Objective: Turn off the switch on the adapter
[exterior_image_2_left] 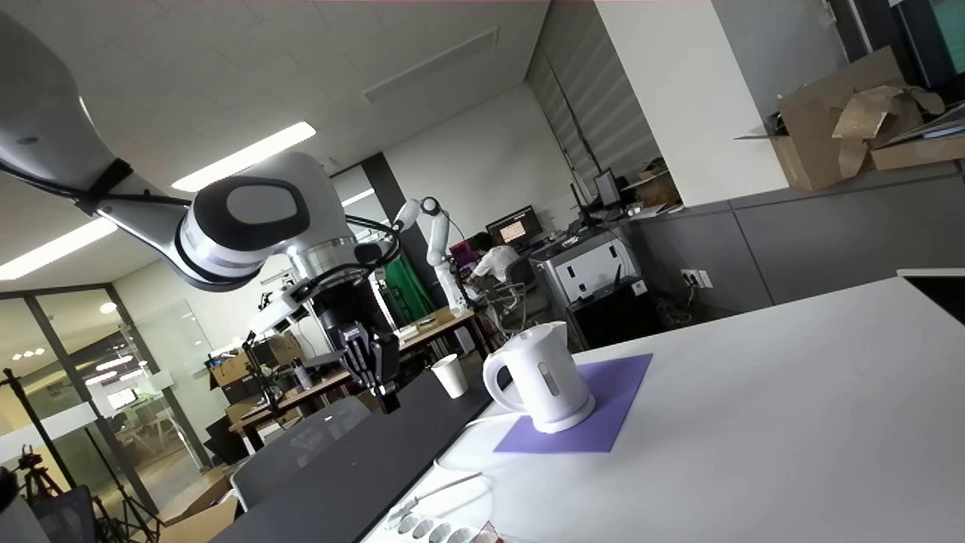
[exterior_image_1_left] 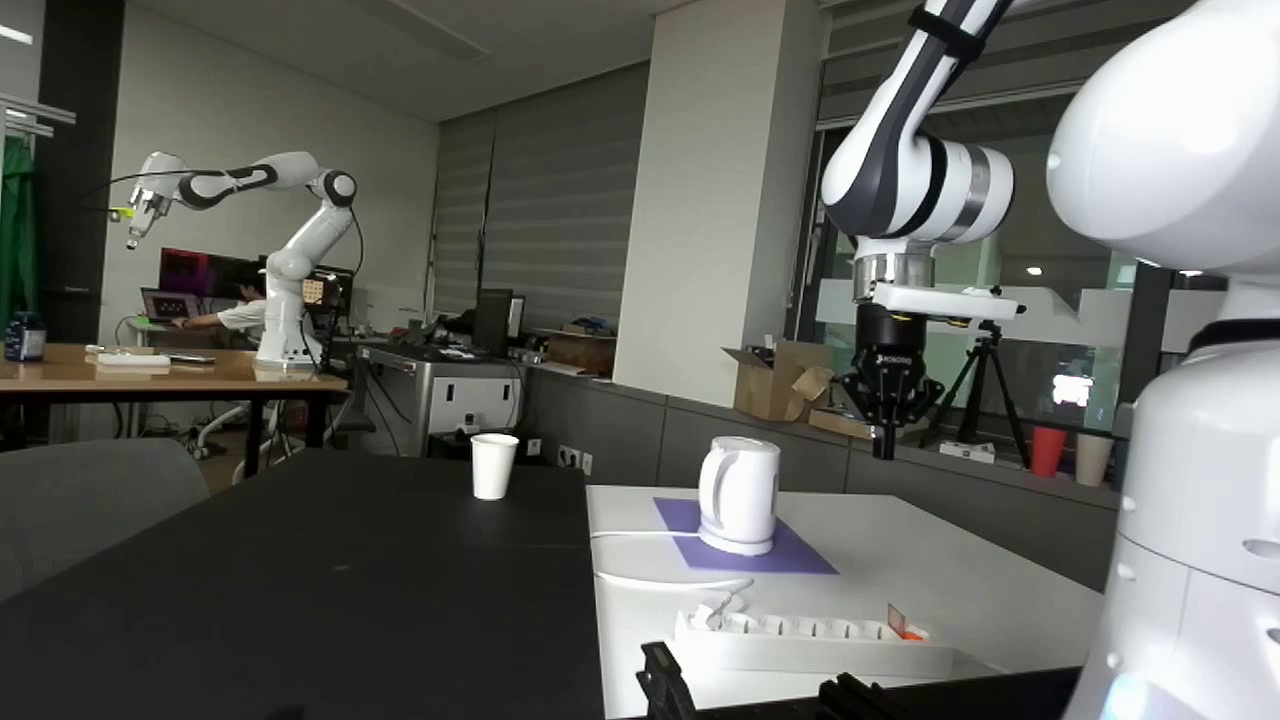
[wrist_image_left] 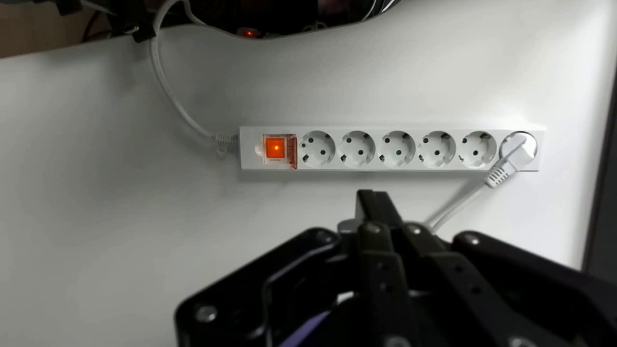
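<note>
One white table spreads wide, and above it bends the arm! On that table: a purple sheet, then the long white adapter, lying flat. Here's a white kettle, upright on the sheet. The gripper hangs well above the table, closed tip to tip. A plug sits at one end of the adapter. At the opposite end, a reddish cover stands raised, and right beside it glows the little orange switch!

The wrist view looks down on the adapter; both exterior views share the kettle, seen side-on.
</note>
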Controlling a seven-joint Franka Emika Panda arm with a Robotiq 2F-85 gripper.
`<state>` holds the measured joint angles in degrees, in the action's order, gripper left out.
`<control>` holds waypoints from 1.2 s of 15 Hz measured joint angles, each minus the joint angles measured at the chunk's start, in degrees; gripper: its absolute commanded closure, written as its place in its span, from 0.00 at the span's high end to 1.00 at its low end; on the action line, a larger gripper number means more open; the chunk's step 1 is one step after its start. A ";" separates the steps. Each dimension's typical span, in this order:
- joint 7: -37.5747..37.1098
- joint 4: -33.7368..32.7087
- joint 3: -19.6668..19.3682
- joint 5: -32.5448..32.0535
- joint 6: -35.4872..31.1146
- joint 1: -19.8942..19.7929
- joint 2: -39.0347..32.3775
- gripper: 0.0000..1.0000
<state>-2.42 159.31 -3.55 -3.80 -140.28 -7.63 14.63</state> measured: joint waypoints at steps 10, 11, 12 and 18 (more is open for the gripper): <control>0.20 0.07 -0.79 0.65 -2.70 -0.01 -1.65 0.00; 0.44 0.12 -1.45 1.29 -4.74 -0.03 -2.87 0.00; 1.05 0.18 -2.28 2.36 -7.46 -0.06 -4.45 0.00; 7.38 0.23 -5.37 11.38 -19.30 -0.21 -16.53 0.00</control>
<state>4.96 159.54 -8.92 7.58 -159.59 -7.84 -1.90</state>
